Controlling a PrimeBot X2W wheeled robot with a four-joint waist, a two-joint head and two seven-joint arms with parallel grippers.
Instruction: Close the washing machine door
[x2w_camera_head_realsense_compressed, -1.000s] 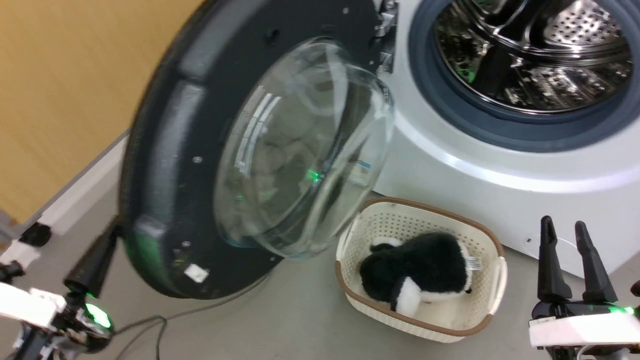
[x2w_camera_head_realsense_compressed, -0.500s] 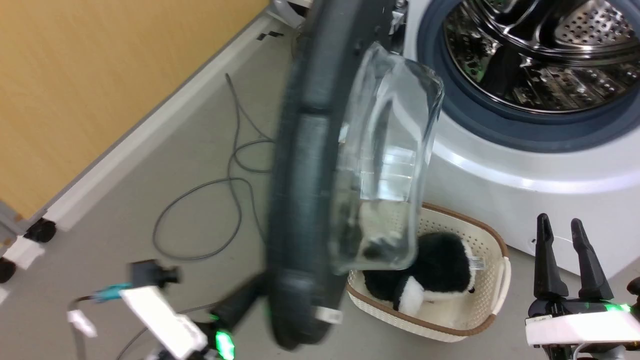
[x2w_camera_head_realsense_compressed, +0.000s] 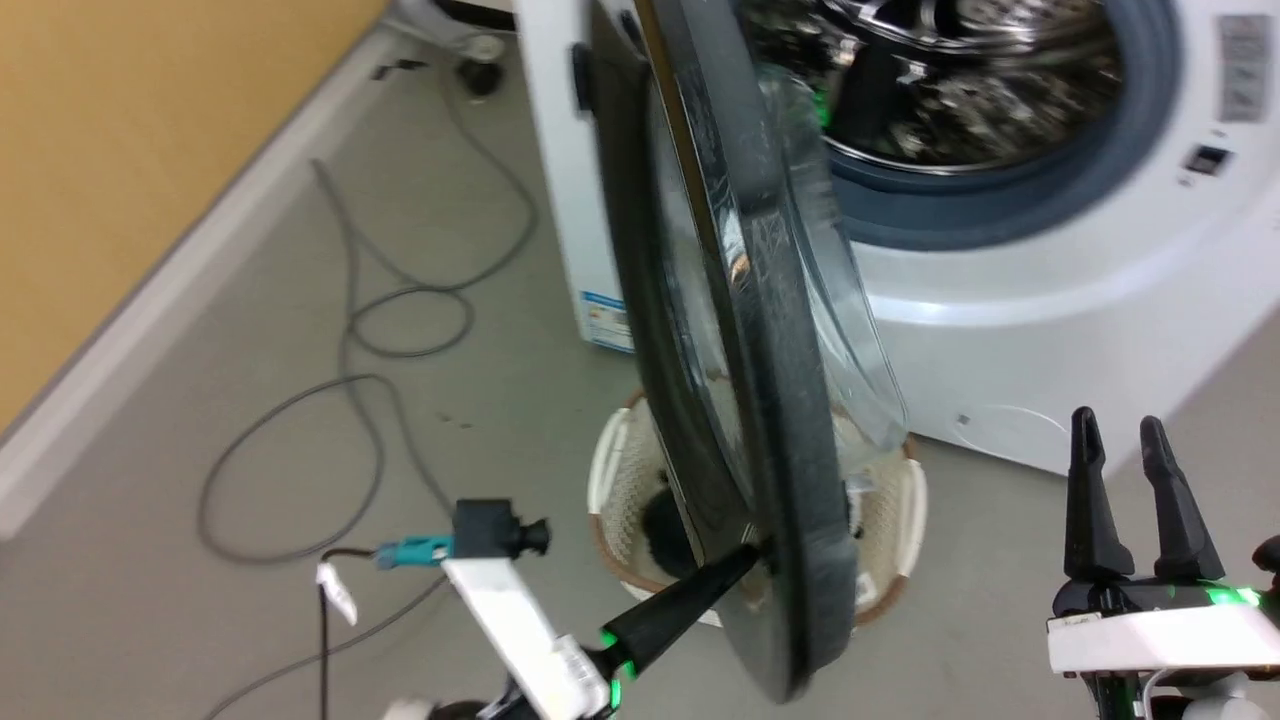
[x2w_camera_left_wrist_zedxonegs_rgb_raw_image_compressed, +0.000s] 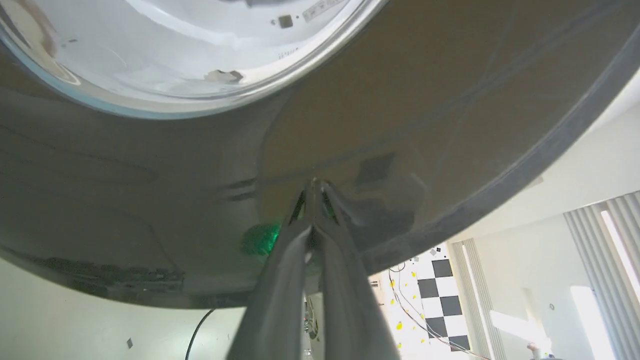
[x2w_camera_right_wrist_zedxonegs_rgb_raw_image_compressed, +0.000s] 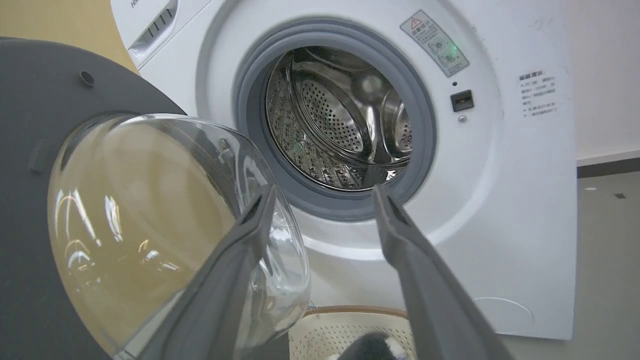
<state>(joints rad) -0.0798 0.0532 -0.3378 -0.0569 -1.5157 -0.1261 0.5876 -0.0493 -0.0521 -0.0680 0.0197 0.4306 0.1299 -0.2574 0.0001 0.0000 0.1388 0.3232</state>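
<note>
- The large round washing machine door (x2w_camera_head_realsense_compressed: 775, 420), with glossy black rim and clear glass bowl, is seen edge-on, part-open, its bowl facing the white front-loading washing machine (x2w_camera_head_realsense_compressed: 1050, 320).
- The left claw (x2w_camera_head_realsense_compressed: 748, 558) is closed, its 2 fingertips set against the door's outer face near the lower rim.
- The right claw (x2w_camera_head_realsense_compressed: 1115, 425) is held open and empty.
- A cream perforated basket (x2w_camera_head_realsense_compressed: 912, 500) is noted on the floor under the door.
</note>
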